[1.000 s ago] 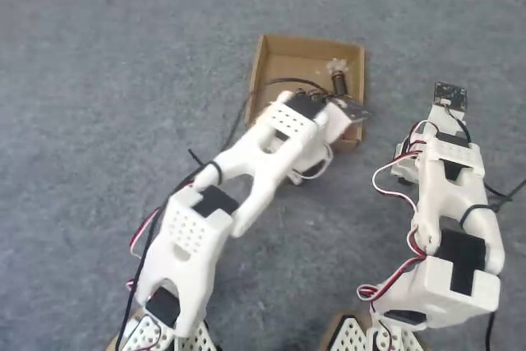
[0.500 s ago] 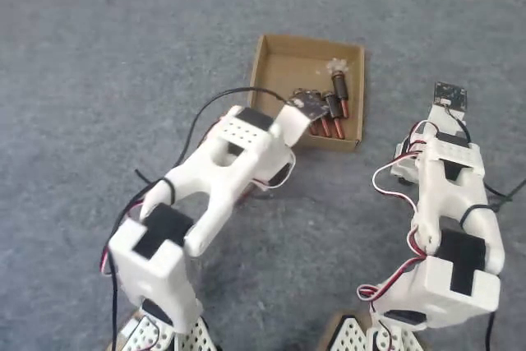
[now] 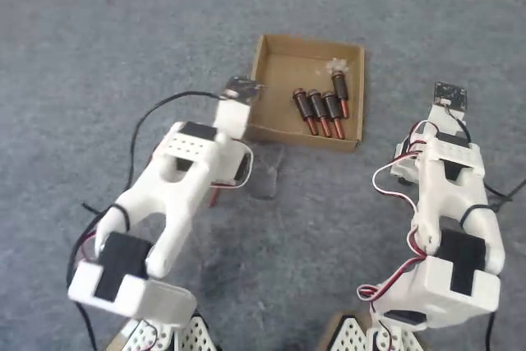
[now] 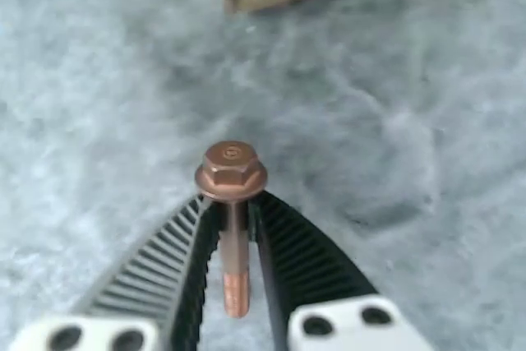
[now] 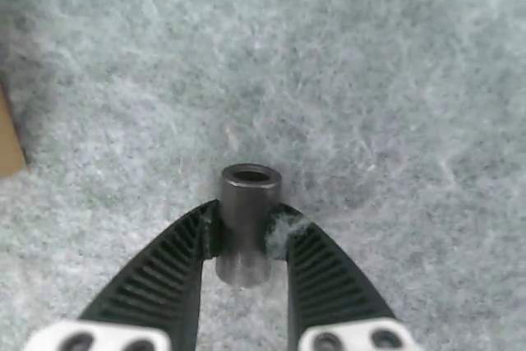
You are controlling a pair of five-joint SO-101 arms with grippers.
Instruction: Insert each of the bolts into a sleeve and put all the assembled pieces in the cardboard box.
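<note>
Four assembled copper-and-black pieces lie in the shallow brown cardboard box. I read this as the insertion step for another pair. Left gripper is clamped on the shank of a copper hex-flange bolt, head outward, near the box corner. Right gripper pinches a dark grey cylindrical sleeve, bore facing out. Next I need tip and bore coaxial. Overhead, the arm bodies cover the sleeve and most of the bolt, so I can't judge alignment.
</note>
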